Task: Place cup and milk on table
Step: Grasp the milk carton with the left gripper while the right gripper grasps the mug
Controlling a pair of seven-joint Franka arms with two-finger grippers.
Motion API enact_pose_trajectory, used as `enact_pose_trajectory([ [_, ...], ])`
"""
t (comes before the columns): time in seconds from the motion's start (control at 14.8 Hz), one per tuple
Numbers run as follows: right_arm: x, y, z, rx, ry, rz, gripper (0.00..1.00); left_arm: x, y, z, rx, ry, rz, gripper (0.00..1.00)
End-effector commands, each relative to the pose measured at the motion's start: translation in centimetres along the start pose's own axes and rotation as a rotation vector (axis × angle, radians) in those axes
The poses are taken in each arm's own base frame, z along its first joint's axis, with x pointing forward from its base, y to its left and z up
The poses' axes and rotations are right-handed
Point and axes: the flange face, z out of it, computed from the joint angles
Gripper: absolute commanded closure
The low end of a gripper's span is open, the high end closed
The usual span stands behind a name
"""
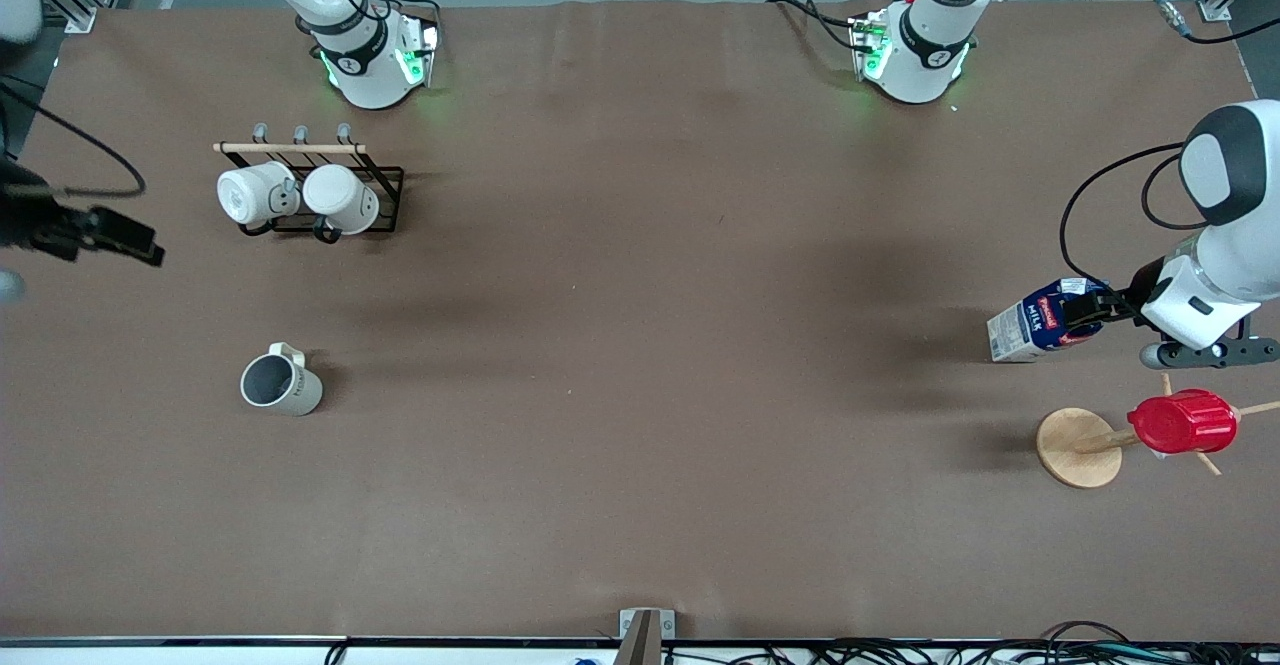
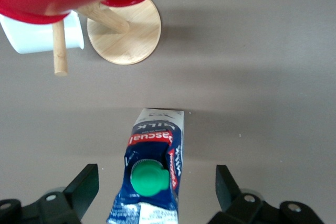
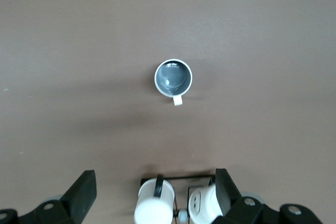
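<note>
Milk [image 1: 1040, 321] is the one to sort out right now. It's sitting on the table [image 1: 640, 345] toward the left arm's end, with the left end effector [image 1: 1083, 311] right at its cap end. From the left wrist view the fingers [image 2: 84, 187] are spread wide with clear gaps on both sides of the carton [image 2: 155, 171], so you're open and not gripping anything. Green cap [image 2: 149, 178] sits roughly centred between the fingers, a bit closer to one of them.

My read is you're coming in to grasp the carton. If so, go straight down along the carton's own axis so neither finger clips a side and tips it. It's tall and narrow, so I'd guess it topples easily. The front view makes it look tilted, but I can't tell if that's real lean or just camera angle, so check it's standing before you grip.

Watch the wooden stand [image 1: 1079, 447] with the red cup [image 1: 1182, 422] just beside your end effector, nearer the front camera. Don't swing that way.

Cup [image 1: 281, 384] is standing upright on the table toward the right arm's end, mouth up. Right end effector [image 3: 152, 192] hangs high over the table, fingers open, holding nothing, just waiting. Looks to me like that half isn't done yet.
</note>
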Motion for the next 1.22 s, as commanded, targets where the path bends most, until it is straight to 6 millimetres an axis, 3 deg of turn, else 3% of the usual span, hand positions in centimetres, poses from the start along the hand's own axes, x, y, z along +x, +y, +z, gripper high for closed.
enact_pose_trajectory([
  [0.0, 2.7, 1.4, 6.7, -0.021, -0.029, -0.031, 0.00, -0.3, -1.0, 1.5, 0.010, 0.012, 0.006, 0.02],
  [0.27, 6.2, 3.0, 15.6, -0.027, -0.010, -0.061, 0.00, -0.6, -0.9, 3.4, 0.005, 0.005, 0.008, 0.02],
  [0.61, 6.9, 5.7, 26.5, -0.037, 0.042, -0.085, 0.00, -0.9, -0.8, 4.3, 0.002, -0.011, 0.008, 0.02],
  [0.88, 5.8, 5.5, 31.0, -0.003, 0.054, -0.057, 0.00, -1.4, -0.8, 5.1, 0.000, -0.028, 0.009, 0.02],
  [0.95, 5.4, 5.5, 32.0, -0.005, 0.057, -0.057, 0.04, -1.4, -0.8, 5.1, 0.000, -0.028, 0.009, 0.03],
  [1.02, 5.2, 5.3, 32.4, -0.007, 0.060, -0.060, 0.18, -1.4, -0.9, 5.0, 0.000, -0.027, 0.007, 0.07],
  [1.08, 5.3, 4.8, 32.4, -0.008, 0.060, -0.067, 0.45, -1.4, -0.9, 5.0, 0.000, -0.028, 0.007, 0.18],
  [1.15, 5.3, 4.7, 32.3, -0.009, 0.061, -0.069, 0.68, -1.4, -0.8, 4.9, 0.000, -0.025, 0.007, 0.39],
])
